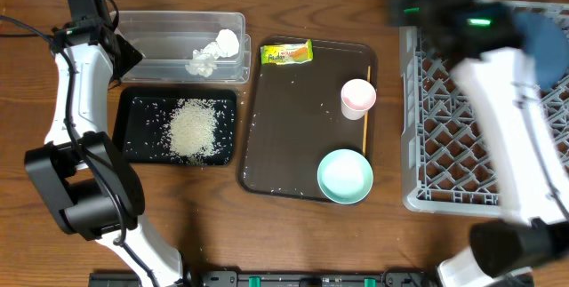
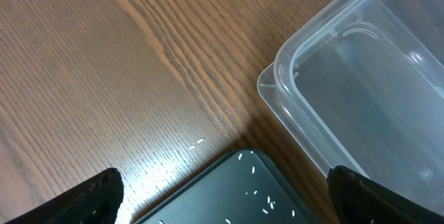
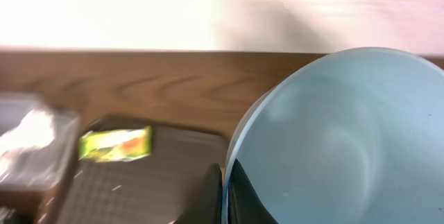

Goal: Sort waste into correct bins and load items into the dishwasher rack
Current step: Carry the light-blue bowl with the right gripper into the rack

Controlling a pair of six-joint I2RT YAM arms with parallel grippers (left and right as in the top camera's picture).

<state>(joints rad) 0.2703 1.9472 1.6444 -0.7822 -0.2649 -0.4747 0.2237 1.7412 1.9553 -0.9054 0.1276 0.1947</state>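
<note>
My left gripper (image 2: pixel 229 200) is open and empty, hovering over the corner of the black tray (image 2: pixel 236 189) next to the clear tub (image 2: pixel 312 78). In the overhead view the heap of rice (image 1: pixel 191 129) lies in the black tray (image 1: pixel 133 100). The crumpled tissue (image 1: pixel 216 52) lies in the clear tub (image 1: pixel 160 29). My right gripper (image 3: pixel 225 182) is shut on the rim of a pale blue bowl (image 3: pixel 347 134); the arm is blurred above the grey rack (image 1: pixel 462 136). The snack wrapper (image 1: pixel 286 52), pink cup (image 1: pixel 358 95), orange stick (image 1: pixel 365 131) and second pale blue bowl (image 1: pixel 345 176) are on the brown serving tray (image 1: pixel 293 136).
A blurred darker blue shape (image 1: pixel 539 38) above the rack's far right is the bowl held in my right gripper. Stray grains lie on the brown tray and on the table near the black tray. The left arm (image 1: pixel 76 83) stands along the table's left side.
</note>
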